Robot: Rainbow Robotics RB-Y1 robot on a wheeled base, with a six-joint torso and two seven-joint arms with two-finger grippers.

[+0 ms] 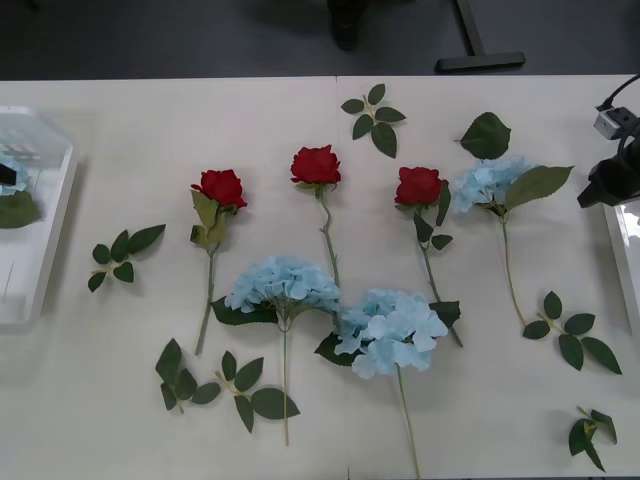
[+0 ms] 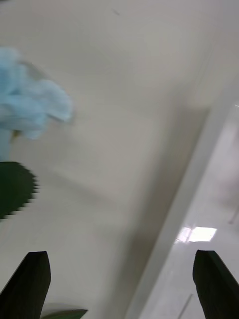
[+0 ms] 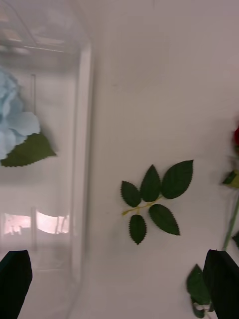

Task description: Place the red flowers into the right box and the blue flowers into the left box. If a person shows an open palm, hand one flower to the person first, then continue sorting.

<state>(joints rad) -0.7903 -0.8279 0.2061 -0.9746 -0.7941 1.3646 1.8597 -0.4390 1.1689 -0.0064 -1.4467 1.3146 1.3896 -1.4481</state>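
Three red flowers (image 1: 316,165) are laid in a row across the middle of the white worktop (image 1: 120,180), blooms away from the robot and thin green stems running back toward it. Each bloom is small, deep red and tightly furled. Three blue flowers (image 1: 284,284) are also laid on the worktop: two wide, fluffy pale-blue heads just in front of the roses, touching or nearly touching each other, and a third beside the right-hand rose, with a large green leaf.

The left box (image 1: 45,225), a shallow white tray with a raised rim, is seen at the left edge of the front view. In the left wrist view its interior (image 3: 59,149) is shown more fully: a fourth blue head (image 3: 15,124) with a serrated leaf is lying inside, and a loose leaf sprig (image 3: 154,197) is lying on the worktop just beside the rim. The left hand (image 3: 119,284) is spread wide, nothing between its dark fingers.

The right box (image 1: 625,260) is cut off at the right edge. In the right wrist view its rim (image 2: 194,184) is seen beside bare worktop, apparently with the third blue head (image 2: 30,112) nearby, though blurred. The right hand (image 2: 122,284) is likewise spread, above the rim.

No writing or labels can be read.
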